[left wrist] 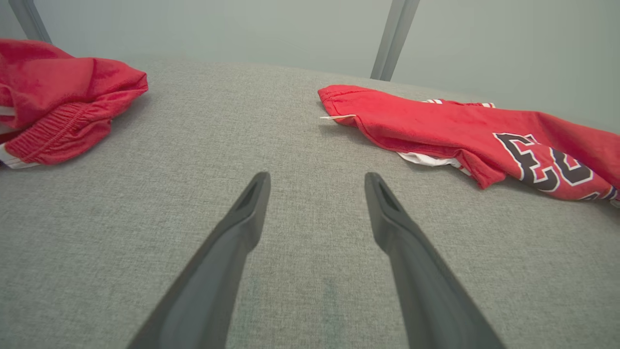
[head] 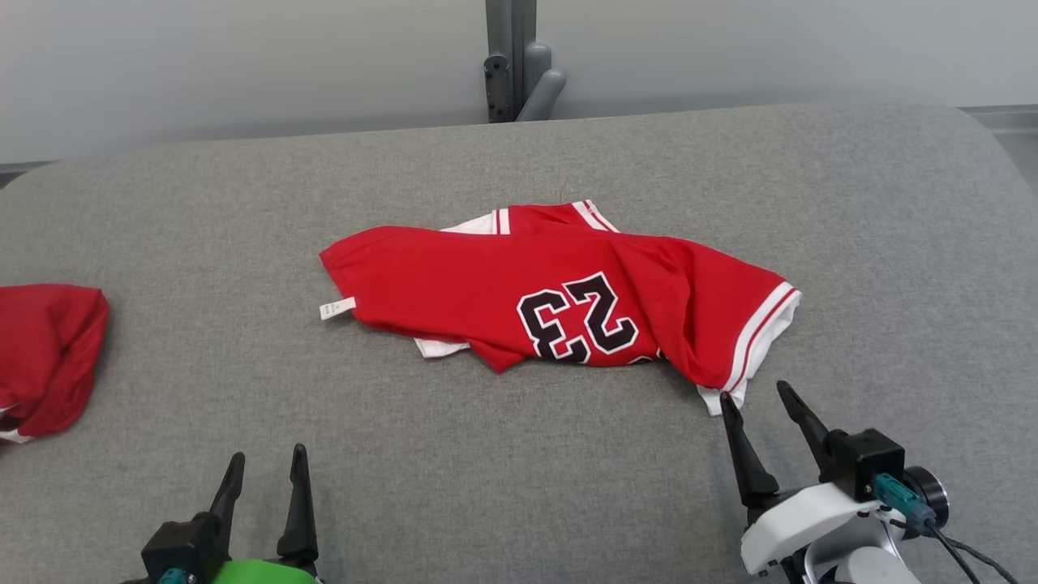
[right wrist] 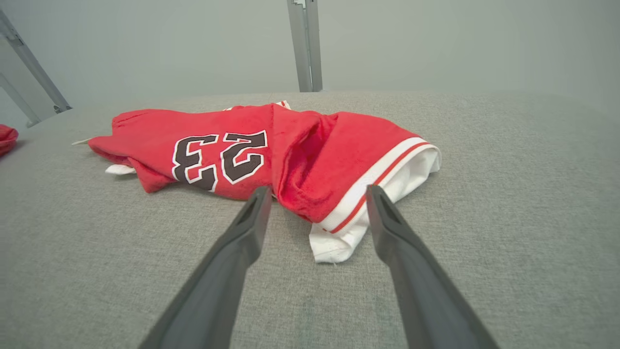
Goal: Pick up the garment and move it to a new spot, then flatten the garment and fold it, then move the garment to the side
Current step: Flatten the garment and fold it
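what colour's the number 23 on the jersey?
Black with a white outline, on the red jersey. Clearest in the head view.

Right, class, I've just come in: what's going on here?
A two-armed robot faces a crumpled red jersey on a grey table. Its right tool, open, points at the jersey's white hem without gripping it. The left tool, open, hovers over bare table. Another red garment lies at the table's left edge.

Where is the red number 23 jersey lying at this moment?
The crumpled red fabric jersey with a black 23 lies centrally on the grey padded table in the head view, its white-trimmed end just ahead of the right gripper.
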